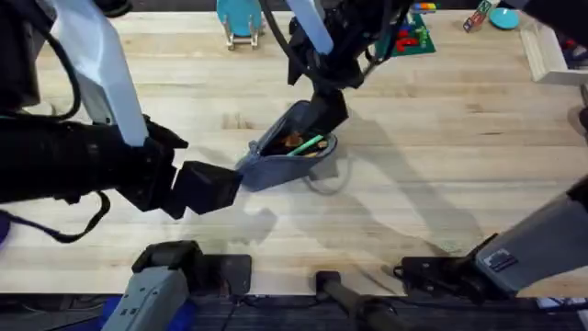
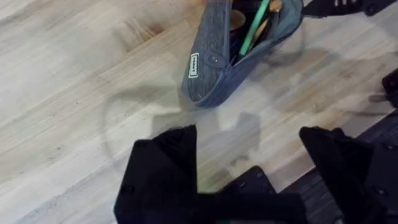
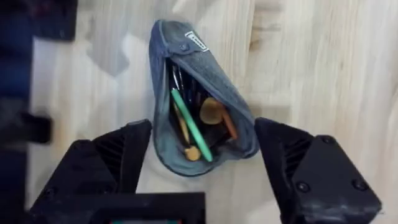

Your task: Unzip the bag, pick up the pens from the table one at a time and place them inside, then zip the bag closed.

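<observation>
The blue-grey bag (image 1: 276, 161) lies unzipped on the table (image 1: 432, 175), its mouth gaping. Inside it rest a light-green pen (image 1: 309, 144) and an orange pen (image 3: 181, 127) beside it. In the right wrist view the bag (image 3: 186, 68) runs away from my right gripper (image 3: 205, 165), which is open, its black fingers (image 3: 121, 155) standing either side of the bag's near end. From overhead, my right gripper (image 1: 323, 112) hangs over the bag's far end. My left gripper (image 2: 249, 158) is open and holds nothing, a short way off the bag's closed tip (image 2: 208, 81).
A blue stand (image 1: 241, 23) sits at the table's far edge, with a green board of coloured pieces (image 1: 411, 37) to its right. A wooden frame (image 1: 544, 51) lies at the far right. Bare wood stretches to the right of the bag.
</observation>
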Controlling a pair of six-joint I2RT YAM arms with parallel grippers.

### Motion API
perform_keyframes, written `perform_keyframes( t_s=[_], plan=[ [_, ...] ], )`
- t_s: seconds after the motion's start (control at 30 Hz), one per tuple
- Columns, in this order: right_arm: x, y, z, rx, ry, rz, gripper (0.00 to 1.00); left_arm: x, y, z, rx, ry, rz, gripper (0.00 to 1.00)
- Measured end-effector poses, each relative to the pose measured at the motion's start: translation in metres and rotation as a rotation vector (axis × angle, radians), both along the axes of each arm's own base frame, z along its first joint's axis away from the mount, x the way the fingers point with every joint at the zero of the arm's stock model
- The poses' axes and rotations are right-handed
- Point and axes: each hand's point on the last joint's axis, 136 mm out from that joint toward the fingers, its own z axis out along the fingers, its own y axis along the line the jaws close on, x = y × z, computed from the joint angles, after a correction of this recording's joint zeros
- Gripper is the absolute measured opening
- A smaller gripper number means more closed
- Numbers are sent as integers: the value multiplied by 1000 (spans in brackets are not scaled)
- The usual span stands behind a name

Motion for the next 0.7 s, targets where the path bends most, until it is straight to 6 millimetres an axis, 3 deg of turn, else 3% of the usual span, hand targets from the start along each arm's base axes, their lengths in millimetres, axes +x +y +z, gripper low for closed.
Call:
perform_keyframes(
  t_s=[0.4, 0.7],
  plan=[
    [0, 0, 7, -34, 224, -369, 998, 2, 3, 0, 18, -9, 7, 995],
    [-1, -1, 7, -45, 269, -438, 998, 6, 6, 1, 55, -45, -31, 996]
  ],
)
